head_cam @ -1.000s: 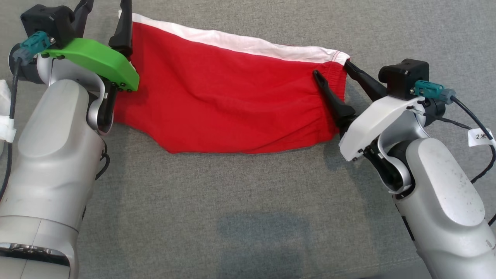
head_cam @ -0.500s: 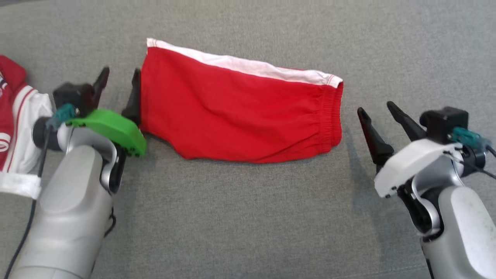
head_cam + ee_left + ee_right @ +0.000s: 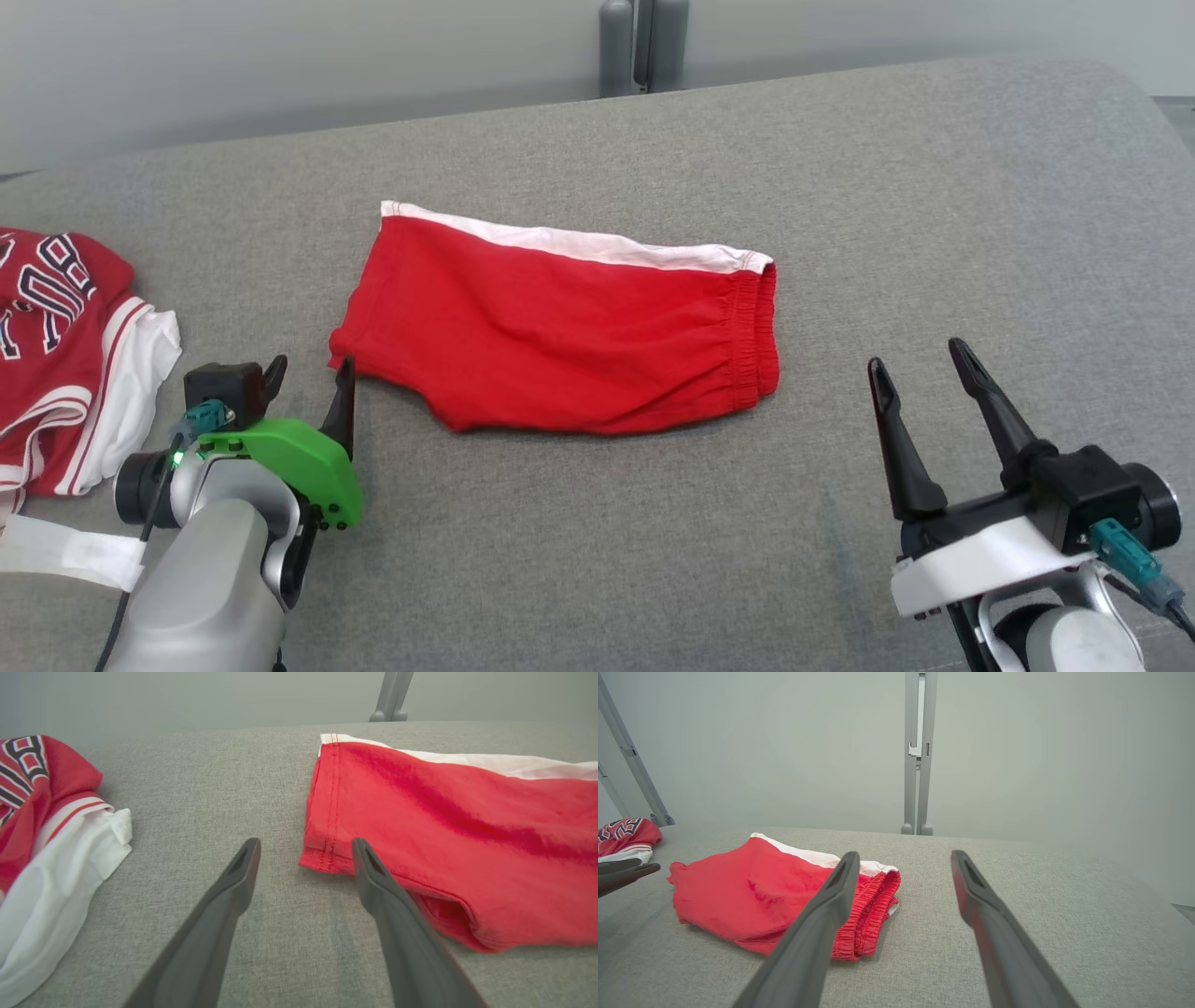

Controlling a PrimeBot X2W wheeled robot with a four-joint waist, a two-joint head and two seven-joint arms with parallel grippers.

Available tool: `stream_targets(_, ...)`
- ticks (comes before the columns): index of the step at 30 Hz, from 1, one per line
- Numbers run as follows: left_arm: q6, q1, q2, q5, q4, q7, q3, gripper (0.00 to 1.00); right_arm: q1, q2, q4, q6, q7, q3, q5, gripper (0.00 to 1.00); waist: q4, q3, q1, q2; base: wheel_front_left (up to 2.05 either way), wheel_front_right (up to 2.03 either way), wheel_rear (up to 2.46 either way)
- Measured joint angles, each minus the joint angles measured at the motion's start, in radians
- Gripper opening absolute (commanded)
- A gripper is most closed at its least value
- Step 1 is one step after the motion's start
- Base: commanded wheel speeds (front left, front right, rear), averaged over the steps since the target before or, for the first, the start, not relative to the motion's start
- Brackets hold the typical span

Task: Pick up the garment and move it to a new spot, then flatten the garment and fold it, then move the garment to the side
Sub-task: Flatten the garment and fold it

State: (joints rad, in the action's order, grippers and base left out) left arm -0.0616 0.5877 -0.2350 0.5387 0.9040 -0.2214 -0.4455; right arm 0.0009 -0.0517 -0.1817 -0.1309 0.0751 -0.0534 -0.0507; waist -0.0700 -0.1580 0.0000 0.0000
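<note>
The garment (image 3: 560,327), red shorts with a white side stripe, lies folded flat on the grey cloth surface (image 3: 597,541); its elastic waistband points right. The same garment (image 3: 458,830) fills the right half of the left wrist view, and the garment (image 3: 775,900) sits left of centre in the right wrist view. My left gripper (image 3: 311,373) stands open just off the garment's near-left corner, nothing between its fingers. My right gripper (image 3: 922,357) is open too, well to the right of the waistband and apart from it.
A crumpled red and white jersey (image 3: 65,364) lies at the left edge of the surface, also the jersey (image 3: 51,835) in the left wrist view. A grey metal post (image 3: 642,47) stands behind the far edge. Bare grey surface stretches to the right and front.
Both grippers have let go of the garment's ends and drawn back toward me, open. The camera has lifted, so the far edge, wall and jersey have come into view.
</note>
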Motion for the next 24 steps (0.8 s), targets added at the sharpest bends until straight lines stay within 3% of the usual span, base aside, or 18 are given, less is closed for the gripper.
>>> stream_targets(10,0.01,0.01,-0.006,0.028,0.059,0.019,0.017,1.0,0.082,0.001,-0.014,0.0,0.027,-0.028,0.002,1.0,-0.073,0.02,0.0,0.0,0.0,0.0,0.0)
stream_targets(20,0.046,0.101,-0.02,0.03,0.142,0.098,0.011,1.0,0.075,0.001,-0.033,0.0,0.033,-0.028,0.011,1.0,-0.119,-0.07,0.0,0.0,0.0,0.0,0.0)
stream_targets(24,0.027,0.118,-0.004,0.037,0.153,0.103,0.005,1.0,0.072,0.001,-0.034,0.0,0.043,-0.016,0.01,1.0,-0.125,-0.103,0.0,0.0,0.0,0.0,0.0)
